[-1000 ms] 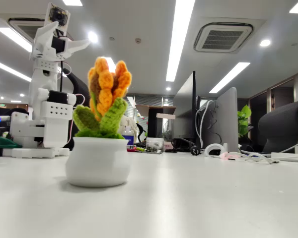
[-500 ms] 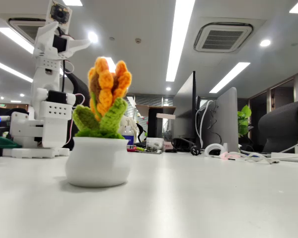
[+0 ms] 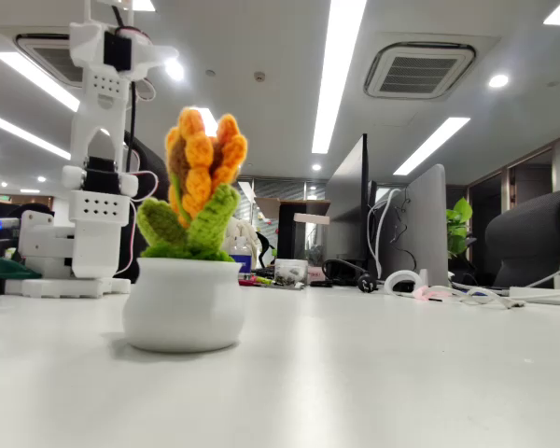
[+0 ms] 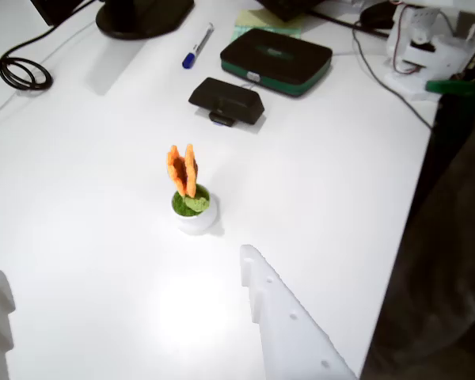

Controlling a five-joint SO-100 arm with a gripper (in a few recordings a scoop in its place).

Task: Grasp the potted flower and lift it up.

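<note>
In the wrist view, the flower (image 4: 188, 190) is seen upright at centre frame, above the hand (image 4: 119, 297), which is spread wide and empty.

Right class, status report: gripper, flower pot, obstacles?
White gripper open, high above table. Crocheted orange flower in glossy white pot upright, ungrasped. Nothing between them.
</note>
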